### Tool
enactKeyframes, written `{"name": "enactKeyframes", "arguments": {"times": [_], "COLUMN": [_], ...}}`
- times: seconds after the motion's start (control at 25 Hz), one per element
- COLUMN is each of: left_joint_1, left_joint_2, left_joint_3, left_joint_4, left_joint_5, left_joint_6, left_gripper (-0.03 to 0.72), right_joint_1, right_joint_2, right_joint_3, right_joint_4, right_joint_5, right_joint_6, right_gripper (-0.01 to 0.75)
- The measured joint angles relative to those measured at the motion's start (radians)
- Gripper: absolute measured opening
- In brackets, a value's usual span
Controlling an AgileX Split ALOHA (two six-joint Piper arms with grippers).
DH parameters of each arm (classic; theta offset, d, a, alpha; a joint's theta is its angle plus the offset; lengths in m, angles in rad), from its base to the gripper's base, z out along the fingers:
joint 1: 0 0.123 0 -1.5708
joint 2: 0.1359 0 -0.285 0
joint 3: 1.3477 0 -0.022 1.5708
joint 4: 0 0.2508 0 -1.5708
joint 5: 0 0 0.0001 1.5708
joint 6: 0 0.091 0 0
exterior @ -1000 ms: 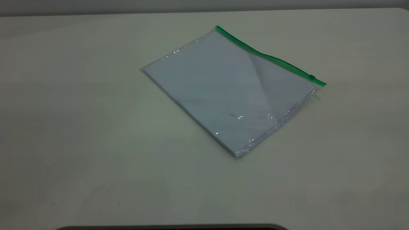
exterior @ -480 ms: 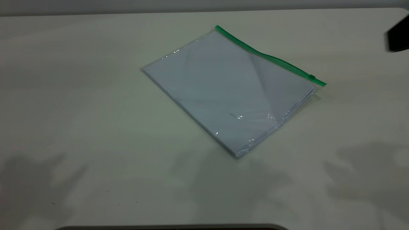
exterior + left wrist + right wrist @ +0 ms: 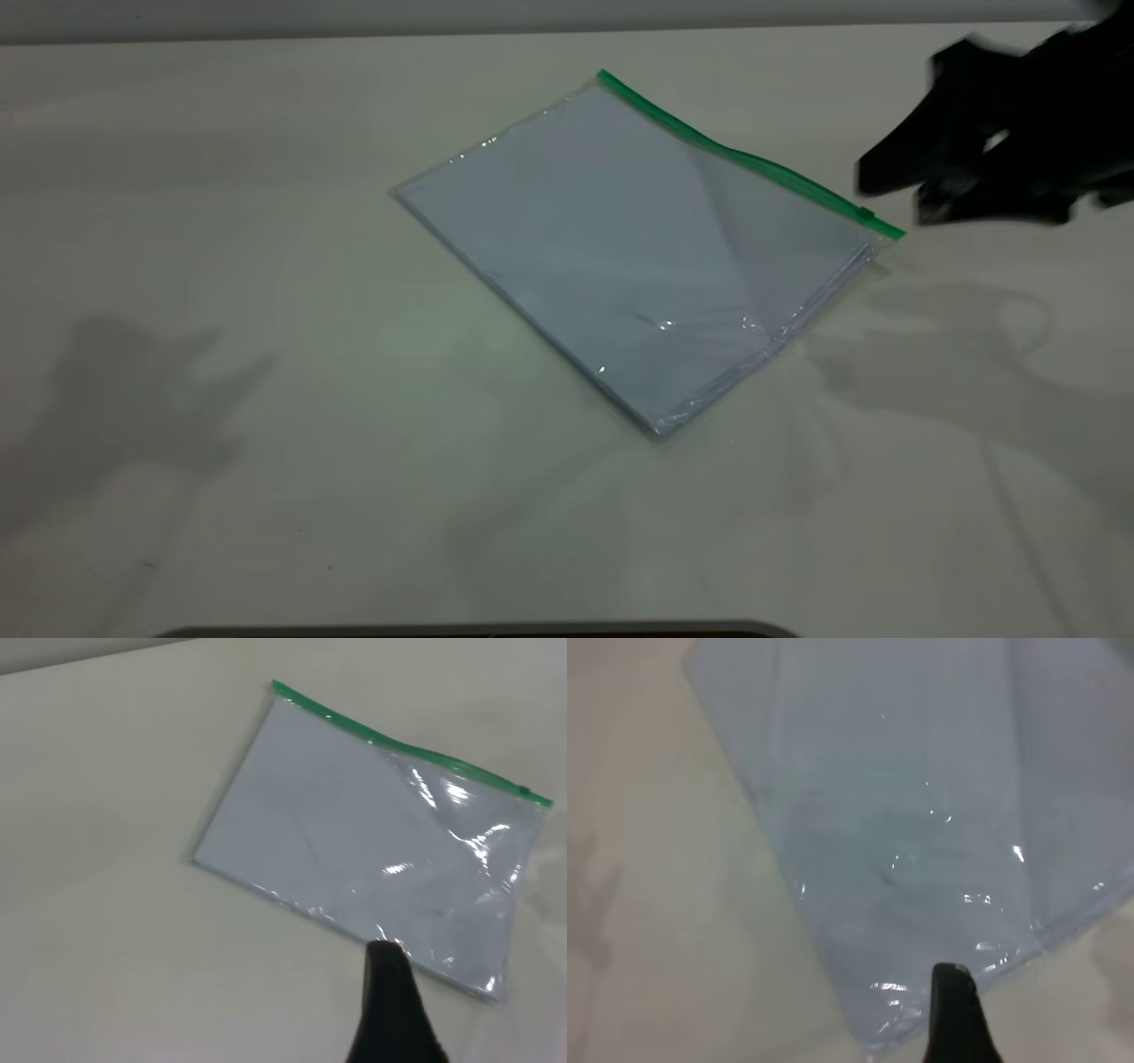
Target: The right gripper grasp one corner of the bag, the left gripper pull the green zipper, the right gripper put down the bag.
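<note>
Table (image 3: 221, 443), pale and matte, carries the one task item. Bag (image 3: 620, 257): clear flat pouch with white sheets inside, lying flat and untouched, just beside and below the right gripper (image 3: 895, 199), which hangs at the slider end; this placement suits a first grasp at that end, by my reading. Long axis runs diagonally, from the far corner toward the gripper. Green zipper (image 3: 744, 158): strip along the bag's far long edge, parallel to that axis, its small slider tab (image 3: 866, 213) nearest the gripper. Corner of the bag (image 3: 895, 233): where the green strip ends, pointing at the right gripper's tips, near but apart from them. Right gripper's jaws appear parted, holding nothing. Left gripper (image 3: 390, 970): one dark tip seen in its wrist view, above the bag's plain long edge; finger state cannot be told.
</note>
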Motion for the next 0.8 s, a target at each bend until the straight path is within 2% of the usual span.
{"name": "enactKeyframes", "arguments": {"times": [0.48,0.68,0.8], "left_joint_1": [-0.201,-0.235,-0.235], "left_joint_2": [0.219,0.276,0.288], "left_joint_3": [-0.124,-0.171,-0.197], "left_joint_4": [-0.002,-0.008,-0.009], "left_joint_5": [-0.077,-0.095,-0.101], "left_joint_6": [0.036,0.037,0.037], "left_gripper": [0.547,0.547,0.547], "right_joint_1": [-0.171,-0.183,-0.182], "right_joint_2": [0.378,0.47,0.5], "right_joint_3": [-0.248,-0.323,-0.34], "right_joint_4": [0.019,0.018,0.02], "right_joint_5": [0.151,0.256,0.274], "right_joint_6": [-0.071,-0.089,-0.093], "right_gripper": [0.526,0.526,0.527]}}
